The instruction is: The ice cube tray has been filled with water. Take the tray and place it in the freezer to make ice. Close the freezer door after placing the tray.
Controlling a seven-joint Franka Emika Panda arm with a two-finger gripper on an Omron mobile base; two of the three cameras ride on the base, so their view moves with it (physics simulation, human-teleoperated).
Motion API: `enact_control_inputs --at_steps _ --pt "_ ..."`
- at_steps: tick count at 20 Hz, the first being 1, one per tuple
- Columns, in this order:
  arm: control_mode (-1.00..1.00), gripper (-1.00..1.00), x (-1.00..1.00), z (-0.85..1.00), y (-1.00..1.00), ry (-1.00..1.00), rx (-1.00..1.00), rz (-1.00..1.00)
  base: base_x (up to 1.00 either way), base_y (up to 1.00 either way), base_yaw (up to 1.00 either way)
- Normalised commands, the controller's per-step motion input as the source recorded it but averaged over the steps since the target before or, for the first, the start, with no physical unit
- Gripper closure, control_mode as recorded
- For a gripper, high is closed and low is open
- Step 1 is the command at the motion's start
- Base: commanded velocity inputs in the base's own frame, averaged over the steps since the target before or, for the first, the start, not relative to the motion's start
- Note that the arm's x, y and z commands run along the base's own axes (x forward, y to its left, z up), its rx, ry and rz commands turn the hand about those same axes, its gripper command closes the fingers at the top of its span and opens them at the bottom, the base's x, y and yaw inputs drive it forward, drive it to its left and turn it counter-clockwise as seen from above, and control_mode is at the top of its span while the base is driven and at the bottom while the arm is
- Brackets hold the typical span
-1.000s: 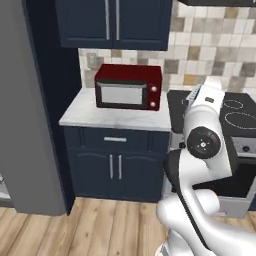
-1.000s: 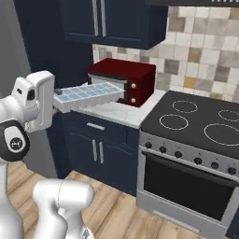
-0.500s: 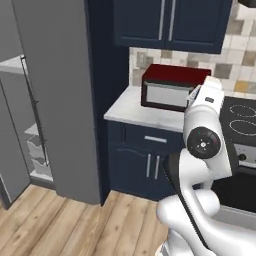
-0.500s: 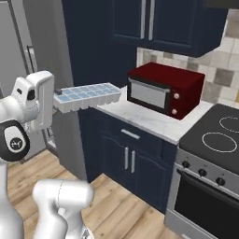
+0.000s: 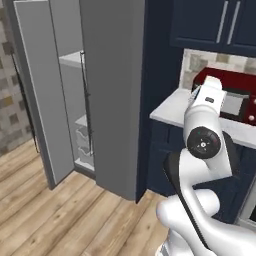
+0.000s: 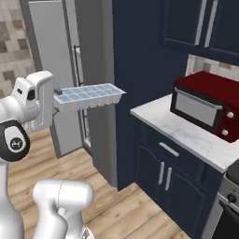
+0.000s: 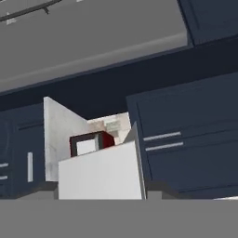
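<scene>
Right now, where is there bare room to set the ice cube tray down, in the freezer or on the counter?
The open freezer shows a bare pale shelf up top, between the open freezer door and the shut door. Lower shelves look crowded with bins. The white counter is bare left of the red microwave. The hand holds the ice cube tray.

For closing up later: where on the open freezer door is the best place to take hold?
Judging by shape, the slim dark vertical handle on the freezer door: a thin bar standing off the flat panel. Come from the outer face, jaws horizontal across it; the gripper now holds the ice cube tray.
</scene>
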Motion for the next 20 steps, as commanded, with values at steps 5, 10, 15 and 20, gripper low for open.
enact_control_inputs --at_steps 5,10,15,20 --pt "1.0 1.0 0.0 0.0 0.0 0.0 0.0 0.0 0.0 0.57 0.41" --pt "1.0 1.0 0.0 0.0 0.0 0.0 0.0 0.0 0.0 0.6 0.37" --pt "1.0 1.0 0.0 0.0 0.0 0.0 0.0 0.0 0.0 0.5 0.32" --pt "1.0 1.0 0.0 0.0 0.0 0.0 0.0 0.0 0.16 0.18 0.21"
